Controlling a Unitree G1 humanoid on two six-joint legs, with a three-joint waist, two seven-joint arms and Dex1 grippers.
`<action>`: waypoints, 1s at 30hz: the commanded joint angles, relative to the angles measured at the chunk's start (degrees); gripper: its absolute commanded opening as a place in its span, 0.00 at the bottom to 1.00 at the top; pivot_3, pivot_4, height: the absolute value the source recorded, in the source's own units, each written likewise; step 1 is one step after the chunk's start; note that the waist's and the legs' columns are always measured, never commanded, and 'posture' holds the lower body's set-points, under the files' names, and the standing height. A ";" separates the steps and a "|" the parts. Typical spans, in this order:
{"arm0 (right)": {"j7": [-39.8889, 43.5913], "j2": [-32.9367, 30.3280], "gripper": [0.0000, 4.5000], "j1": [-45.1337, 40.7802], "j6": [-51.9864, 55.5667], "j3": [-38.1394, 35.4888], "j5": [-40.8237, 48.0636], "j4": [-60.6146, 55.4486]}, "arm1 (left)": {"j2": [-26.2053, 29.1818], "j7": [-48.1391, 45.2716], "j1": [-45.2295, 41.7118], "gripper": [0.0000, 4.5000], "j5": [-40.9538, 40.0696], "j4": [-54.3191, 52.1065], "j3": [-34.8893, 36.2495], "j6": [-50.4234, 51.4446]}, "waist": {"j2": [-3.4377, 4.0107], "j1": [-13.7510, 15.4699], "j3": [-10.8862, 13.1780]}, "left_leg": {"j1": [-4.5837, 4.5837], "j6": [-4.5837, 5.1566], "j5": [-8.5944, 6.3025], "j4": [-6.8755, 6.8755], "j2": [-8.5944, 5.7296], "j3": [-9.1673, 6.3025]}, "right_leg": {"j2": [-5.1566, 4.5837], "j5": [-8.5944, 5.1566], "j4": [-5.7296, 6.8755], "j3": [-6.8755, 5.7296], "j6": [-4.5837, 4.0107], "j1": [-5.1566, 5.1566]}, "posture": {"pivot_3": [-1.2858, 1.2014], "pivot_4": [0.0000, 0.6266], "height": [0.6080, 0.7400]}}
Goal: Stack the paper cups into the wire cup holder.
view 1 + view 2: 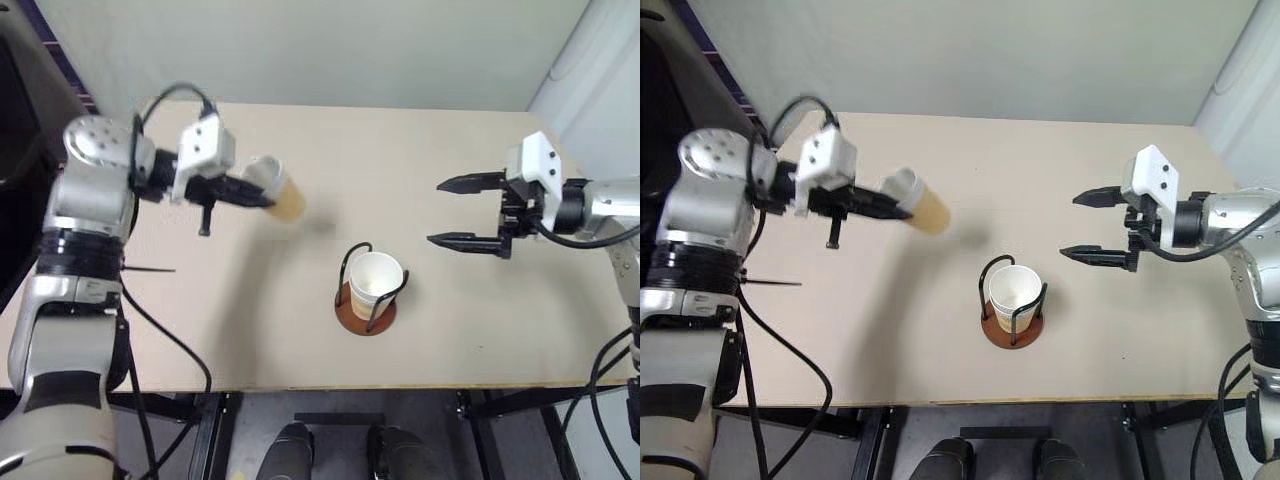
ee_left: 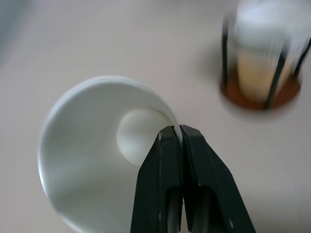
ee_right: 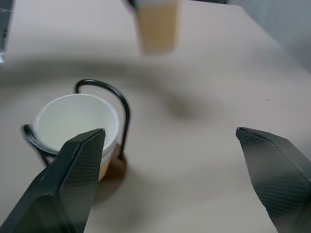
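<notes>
Left wrist view: left end effector (image 2: 181, 133) pinching rim of paper cup (image 2: 97, 150), held off desk (image 1: 450, 350). R end effector (image 1: 462, 212) spread wide, empty; wire cup holder (image 1: 368, 290) w/ nested cups between and below both.

Looked like a lab or robot test room, not a home: plain beige tabletop (image 1: 420, 170) on a black metal frame (image 1: 520, 405), bare pale wall (image 1: 330, 45) behind, loose black cables (image 1: 165, 330) hanging off the table edge, grey floor below.
</notes>
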 commanded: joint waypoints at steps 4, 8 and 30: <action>6.48 -5.96 1.00 5.18 0.93 -12.15 8.81 -3.27 | -0.24 -2.53 -2.98 0.02 -17.23 -15.05 -0.49 11.09 | 0.02 -0.10 -0.01 | 0.09 -0.07 0.04 0.00 0.00 0.43 | -0.03 0.00 0.00 0.25 0.15 0.01 | 0.52 0.24 1.00; 6.46 -8.37 1.00 8.45 1.18 -15.36 9.46 -3.84 | 0.52 -2.53 -1.37 0.02 -19.58 -19.75 -7.95 9.76 | 0.04 -0.30 -0.02 | 0.36 -0.06 0.03 0.04 0.04 0.87 | -0.02 0.04 0.08 0.55 0.29 0.08 | 0.52 0.24 1.00; -0.91 -9.38 1.00 14.73 2.46 -18.48 10.27 -9.79 | -3.22 -2.53 0.16 0.29 -9.25 -16.88 -21.68 -3.26 | 0.06 -1.03 -0.01 | 0.59 0.99 -0.36 0.21 -0.11 1.33 | 0.03 0.06 0.00 1.52 0.88 0.27 | 0.52 0.24 1.00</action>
